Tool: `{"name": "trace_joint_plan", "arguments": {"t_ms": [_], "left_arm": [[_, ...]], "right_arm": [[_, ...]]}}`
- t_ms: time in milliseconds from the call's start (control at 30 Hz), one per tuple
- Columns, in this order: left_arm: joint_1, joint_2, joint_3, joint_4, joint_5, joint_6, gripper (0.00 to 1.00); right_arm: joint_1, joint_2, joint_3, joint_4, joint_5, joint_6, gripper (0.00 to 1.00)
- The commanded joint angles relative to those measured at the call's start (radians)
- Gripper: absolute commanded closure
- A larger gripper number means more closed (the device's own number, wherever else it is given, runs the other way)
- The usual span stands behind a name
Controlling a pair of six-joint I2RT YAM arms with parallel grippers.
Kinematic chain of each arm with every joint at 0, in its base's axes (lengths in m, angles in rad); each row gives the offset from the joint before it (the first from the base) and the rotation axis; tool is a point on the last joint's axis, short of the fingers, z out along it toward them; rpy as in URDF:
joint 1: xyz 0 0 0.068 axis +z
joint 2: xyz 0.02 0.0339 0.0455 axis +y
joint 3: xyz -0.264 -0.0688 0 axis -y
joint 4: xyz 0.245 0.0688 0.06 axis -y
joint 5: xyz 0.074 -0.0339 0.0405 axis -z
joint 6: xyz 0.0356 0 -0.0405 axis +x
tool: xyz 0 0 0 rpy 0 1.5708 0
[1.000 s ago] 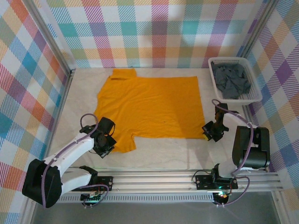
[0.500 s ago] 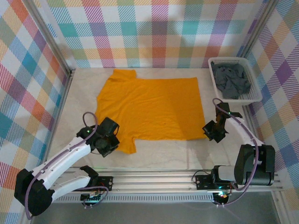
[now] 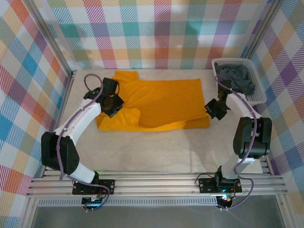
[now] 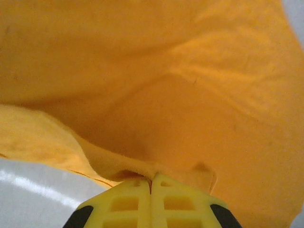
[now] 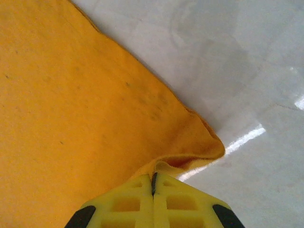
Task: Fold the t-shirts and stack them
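Observation:
The orange-yellow t-shirt (image 3: 161, 102) lies on the table with its near edge lifted and being carried back toward the far edge. My left gripper (image 3: 114, 105) is shut on the shirt's left edge, and cloth (image 4: 156, 95) bunches over its yellow fingertips (image 4: 128, 202). At the shirt's right corner my right gripper (image 3: 214, 109) is also shut on cloth, the pinched fold (image 5: 190, 156) curling just past its fingers (image 5: 123, 204). Dark slate-grey t-shirts (image 3: 240, 76) sit crumpled in the white basket (image 3: 256, 97).
The basket stands at the back right against the plaid wall. Bare pale table (image 3: 156, 152) stretches between the partly folded shirt and the metal rail (image 3: 156, 183) at the near edge. Plaid walls close the left, back and right sides.
Both grippers have moved away from the near edge toward the back, dragging the shirt's near hem up and over. The shirt went from flat to partly folded.

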Motion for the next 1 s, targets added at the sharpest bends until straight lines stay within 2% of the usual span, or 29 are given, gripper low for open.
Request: {"name": "trace_joint_plan", "arguments": {"t_ms": [0,167,967], "left_arm": [[0.036,0.043,0.087,0.028,-0.009,0.073,1.00],[0.068,0.109,0.172,0.016,-0.022,0.114,1.00],[0.123,0.272,0.289,0.035,-0.010,0.185,1.00]], "right_arm": [[0.002,0.051,0.069,-0.036,0.009,0.010,1.00],[0.002,0.114,0.135,-0.041,0.022,0.019,1.00],[0.002,0.287,0.284,-0.040,0.019,0.025,1.00]]}}
